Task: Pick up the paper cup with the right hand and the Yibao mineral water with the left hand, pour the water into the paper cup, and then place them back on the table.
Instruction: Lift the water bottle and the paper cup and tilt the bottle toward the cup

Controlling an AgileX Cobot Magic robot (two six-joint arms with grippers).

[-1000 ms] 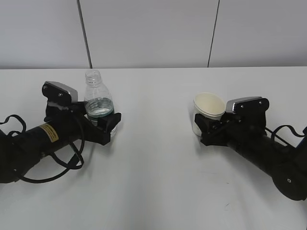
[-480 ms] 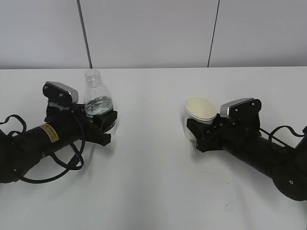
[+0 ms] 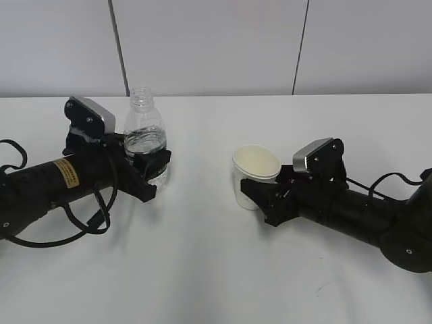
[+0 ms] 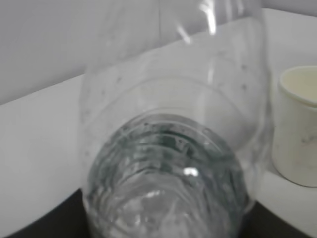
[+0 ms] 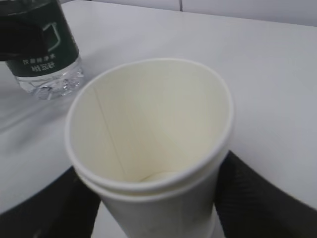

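Bottle and cup held above the table [image 3: 216,270].

The Yibao mineral water [image 3: 144,138] is clamped upright by the left hand [image 3: 152,174]; the paper cup [image 3: 254,177], tilted, is pinched by the right hand [image 3: 264,201].

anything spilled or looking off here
No spill shows on the table. The paper cup leans a little in the right hand and looks dry inside. The Yibao mineral water stands upright in the left hand, capless, partly filled.
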